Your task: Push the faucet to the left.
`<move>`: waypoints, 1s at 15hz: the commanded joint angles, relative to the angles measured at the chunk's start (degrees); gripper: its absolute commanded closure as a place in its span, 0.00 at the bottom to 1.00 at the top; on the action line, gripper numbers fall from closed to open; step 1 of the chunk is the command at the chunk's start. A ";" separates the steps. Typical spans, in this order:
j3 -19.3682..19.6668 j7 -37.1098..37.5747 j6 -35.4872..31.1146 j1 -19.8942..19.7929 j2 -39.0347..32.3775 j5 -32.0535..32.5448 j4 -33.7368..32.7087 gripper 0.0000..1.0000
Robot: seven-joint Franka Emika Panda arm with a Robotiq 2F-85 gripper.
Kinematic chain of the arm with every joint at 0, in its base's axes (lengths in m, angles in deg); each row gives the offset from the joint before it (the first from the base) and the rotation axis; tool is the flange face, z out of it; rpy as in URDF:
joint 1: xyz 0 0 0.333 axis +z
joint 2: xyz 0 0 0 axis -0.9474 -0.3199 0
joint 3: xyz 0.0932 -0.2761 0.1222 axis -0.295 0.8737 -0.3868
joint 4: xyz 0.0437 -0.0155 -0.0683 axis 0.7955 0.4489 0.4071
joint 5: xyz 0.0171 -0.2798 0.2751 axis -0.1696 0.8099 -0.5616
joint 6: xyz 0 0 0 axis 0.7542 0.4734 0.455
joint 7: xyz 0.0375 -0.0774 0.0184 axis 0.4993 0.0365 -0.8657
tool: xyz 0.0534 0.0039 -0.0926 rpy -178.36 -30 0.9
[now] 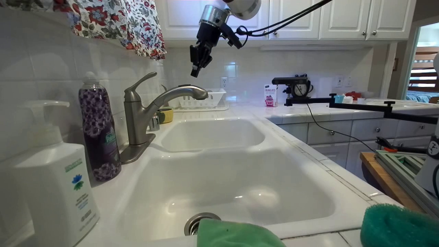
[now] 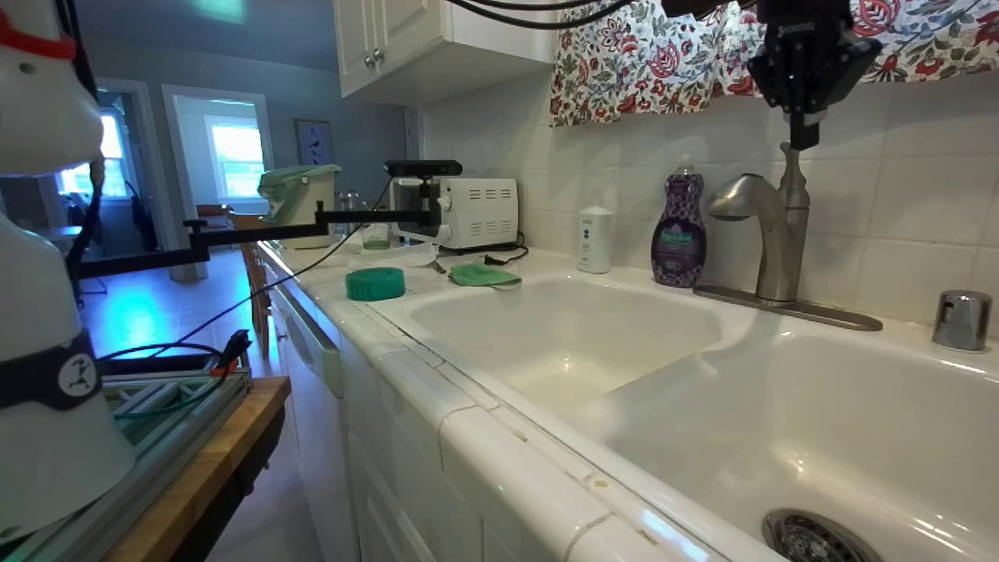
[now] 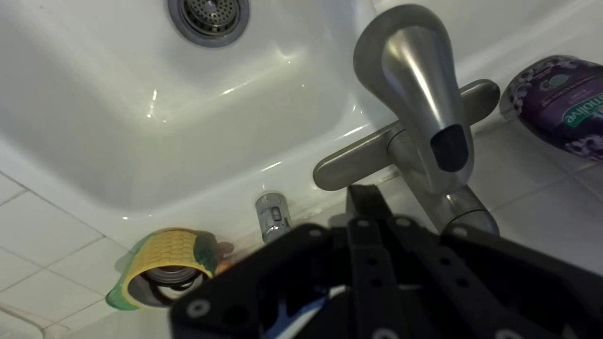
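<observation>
- At the far edge of the sink (image 1: 212,178), in front of the tiled wall (image 2: 921,211), stands the faucet (image 1: 135,120). Sides below are as from the robot base (image 2: 55,445), facing that wall.
- Its spout (image 1: 181,92) reaches out near the divider between the two basins; the lever handle (image 1: 139,83) rises on top.
- Gripper (image 2: 804,134): narrow, jaws brought together, nothing visible between them. It hangs to the right of the faucet and appears to sit above spout level. In an exterior view, wall shows between the two; I judge there is no contact.
- Left of the faucet: the purple bottle (image 2: 679,234), just beside the base plate (image 2: 831,314), then the white soap dispenser (image 2: 595,243). Right: a chrome cap (image 2: 961,321).
- Step in hand, my judgement: lining up on the right for a leftward push, not yet begun.
- Method: I should work with the jaws together as one blunt pusher and lower the tip level with the spout, clear of the lever handle, which a knock might turn on.
- Contact: well out along the spout, where it should swing more easily than by its upright body.
- Sweep: slow, leftward, following the arc, since the rounded metal may let the tip slip over.
- Caution: stop before the gripper crowds the purple bottle.
</observation>
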 commanded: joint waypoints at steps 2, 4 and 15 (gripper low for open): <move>-2.32 0.76 2.21 -1.84 -4.07 -2.70 -4.79 1.00; -2.73 0.86 2.14 -1.81 -5.19 -2.54 -5.42 1.00; -3.25 3.67 5.82 -1.15 -6.13 -1.49 -5.56 1.00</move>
